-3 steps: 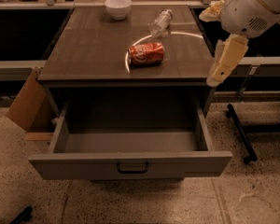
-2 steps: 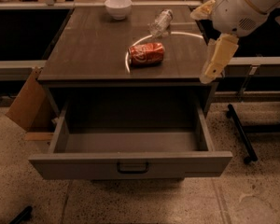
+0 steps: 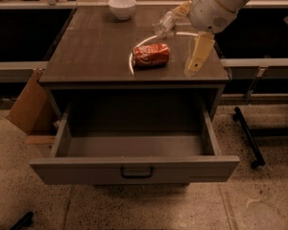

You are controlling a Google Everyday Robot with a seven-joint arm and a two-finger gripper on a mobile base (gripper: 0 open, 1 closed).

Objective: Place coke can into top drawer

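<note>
Nearest me, below the pincer [image 3: 196, 56] and well toward my side of it, the top drawer [image 3: 134, 166] stands pulled out, with nothing in it that I can see. Up on the bench [image 3: 86, 51], the coke can [image 3: 151, 55] lies on its side near the pincer's left, apart from it, its length running across my view.

I judge the can light, thin-walled and easy to crush, with a slick painted skin. It is likely to roll toward me or away if nudged. I would take it from above across the middle of the barrel with a gentle squeeze, not by the silver ends.

The pincer hangs from the pale wrist, angled down and a little left, low over the bench's right side. It carries nothing I can see, and it is fully open.

Beyond it to the left lies a clear bottle [image 3: 165, 24], and farther left a white bowl [image 3: 122, 7].
</note>
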